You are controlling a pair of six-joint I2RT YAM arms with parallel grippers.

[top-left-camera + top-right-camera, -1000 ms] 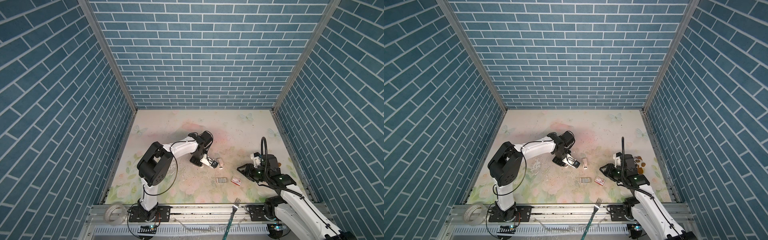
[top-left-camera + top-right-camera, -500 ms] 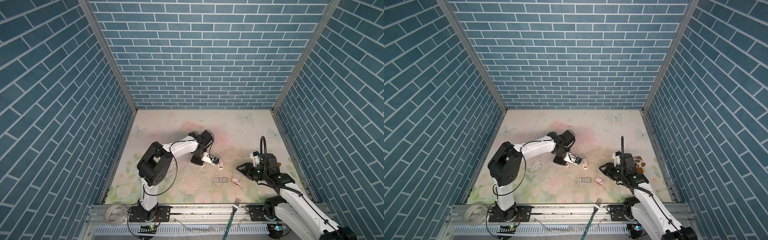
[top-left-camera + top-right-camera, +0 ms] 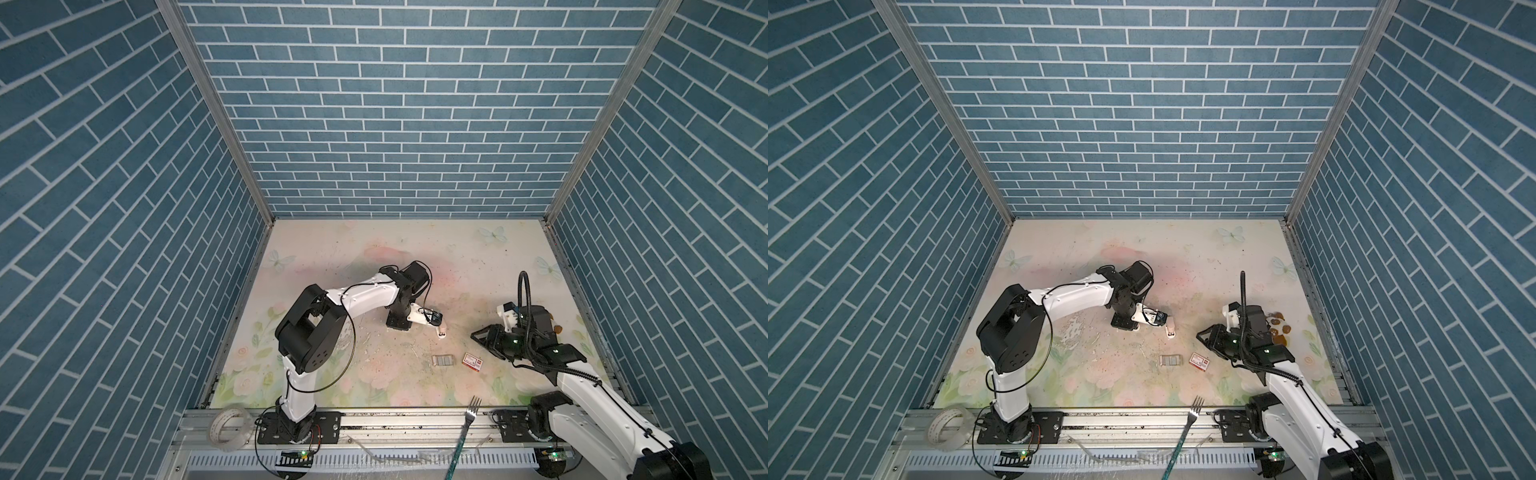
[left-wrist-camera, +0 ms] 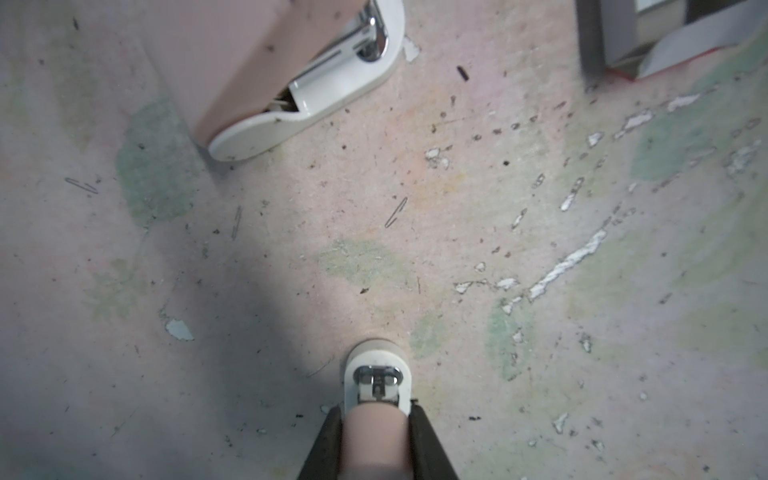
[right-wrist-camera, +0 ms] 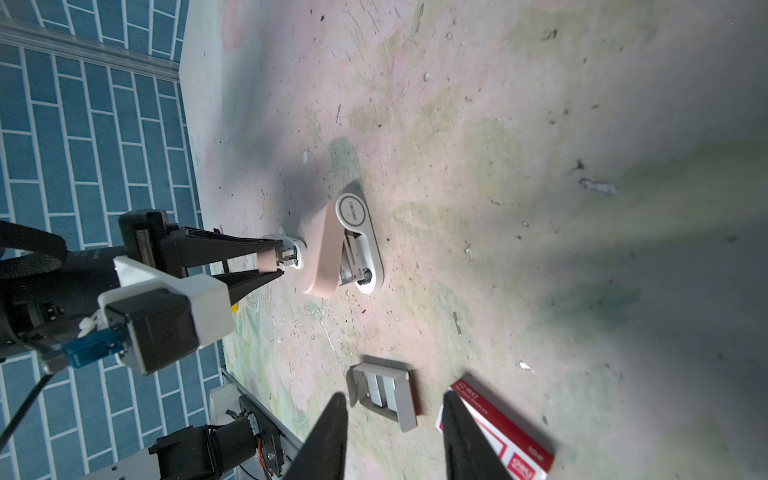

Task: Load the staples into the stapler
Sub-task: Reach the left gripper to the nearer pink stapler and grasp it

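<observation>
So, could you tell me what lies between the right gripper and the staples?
Nothing but bare mat separates the right gripper from the staples, in both top views.

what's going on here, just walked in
A two-arm robot is working on loading a stapler. The left pincer is shut on a small pink-and-white piece with a metal plate at its tip, beside the pink-and-white stapler lying on its side. The right pincer is open and empty, pointed toward the staples, which lie in their tray beside the red-and-white box.
</observation>
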